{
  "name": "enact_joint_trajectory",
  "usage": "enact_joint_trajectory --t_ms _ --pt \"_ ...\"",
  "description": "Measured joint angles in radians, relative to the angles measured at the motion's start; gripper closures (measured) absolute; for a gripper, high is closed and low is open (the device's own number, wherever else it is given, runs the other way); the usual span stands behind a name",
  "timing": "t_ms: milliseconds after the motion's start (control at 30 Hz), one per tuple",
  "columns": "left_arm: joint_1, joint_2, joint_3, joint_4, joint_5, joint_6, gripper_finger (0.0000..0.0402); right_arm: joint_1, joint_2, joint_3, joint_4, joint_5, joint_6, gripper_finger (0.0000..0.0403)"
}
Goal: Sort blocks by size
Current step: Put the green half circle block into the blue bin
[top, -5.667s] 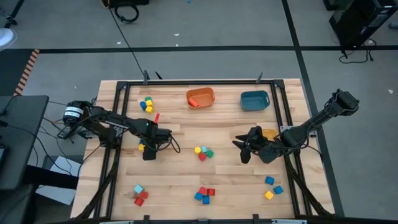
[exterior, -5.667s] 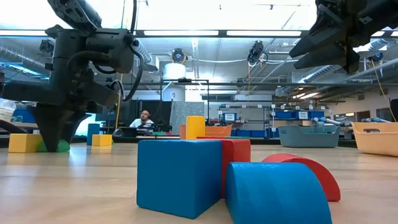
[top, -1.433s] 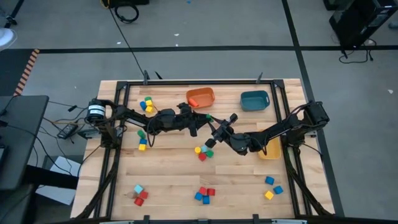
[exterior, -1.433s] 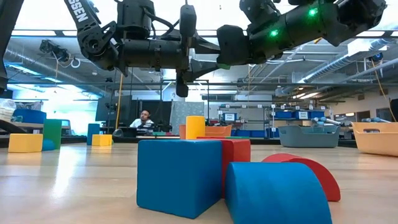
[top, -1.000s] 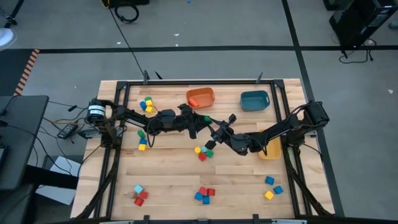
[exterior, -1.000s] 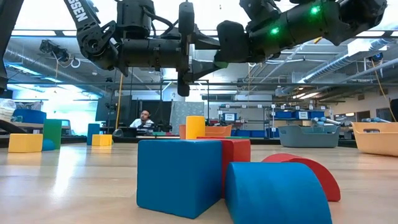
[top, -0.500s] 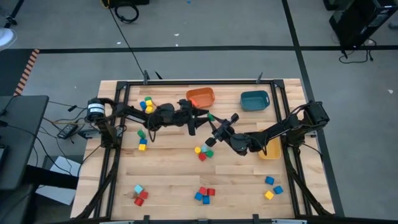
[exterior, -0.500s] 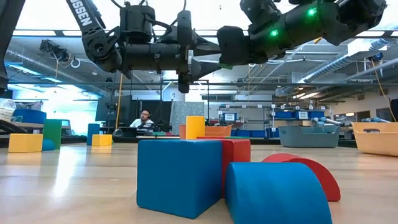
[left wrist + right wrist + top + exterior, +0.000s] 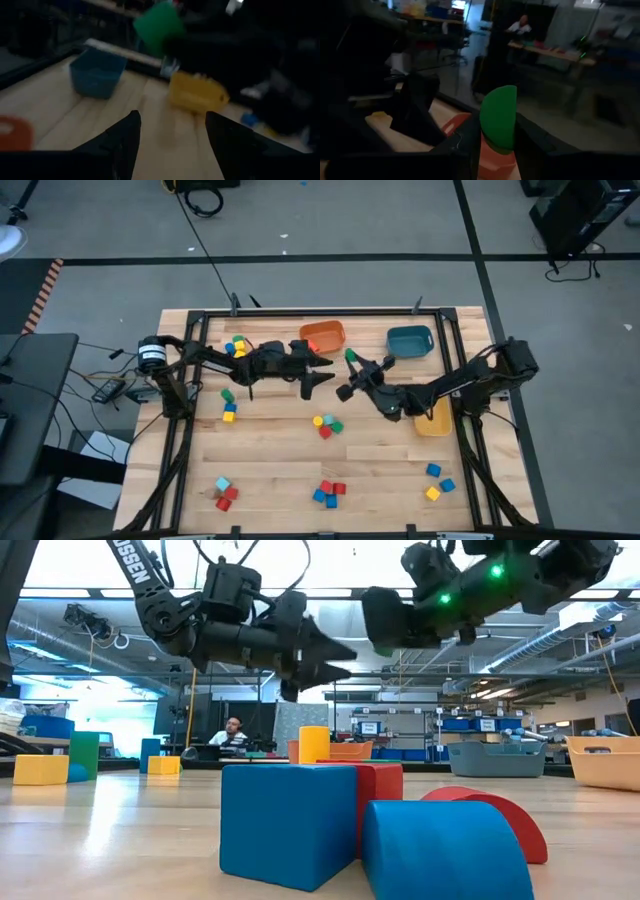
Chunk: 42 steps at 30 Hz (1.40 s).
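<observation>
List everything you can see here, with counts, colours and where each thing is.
orange bin: one, orange, far side of the table
teal bin: one, teal, far side, right of the orange one
yellow bin: one, yellow, right side, partly under the right arm
green block: one, green, held above the table
loose blocks: about twenty, red, blue, yellow, green and light blue, in six clusters across the table
person: one, in the room behind
left end effector: open, empty, near the orange bin
right end effector: shut on the green block
</observation>
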Motion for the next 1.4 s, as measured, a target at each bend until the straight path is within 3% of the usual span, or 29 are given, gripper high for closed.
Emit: enact_joint_trajectory --t_ms 233,500,733,933,1167,1400 --pt "-0.014 -0.094 0.0 -0.24 -0.094 0.089 0.0188 -0.222 -0.179 -0.028 -0.408 -0.303 0.317 0.0303" --pt "-0.084 -0.153 0.0 -0.398 -0.208 0.167 0.0199 -0.619 -0.351 -0.028 -0.713 -0.715 0.491 0.0304" --pt "-0.142 -0.158 -0.001 -0.451 -0.304 0.167 0.0199 -0.892 -0.349 -0.028 -0.955 -0.91 0.516 0.0304" --pt "-0.158 -0.158 -0.001 -0.455 -0.324 0.166 0.0199 -0.988 -0.283 -0.028 -1.021 -0.992 0.49 0.03" --pt "-0.158 -0.158 -0.001 -0.456 -0.326 0.164 0.0199 -0.995 -0.246 -0.029 -1.044 -1.018 0.463 0.0272" --pt "-0.158 -0.158 -0.001 -0.462 -0.325 0.163 0.0199 -0.994 -0.264 -0.029 -1.049 -1.022 0.461 0.027"
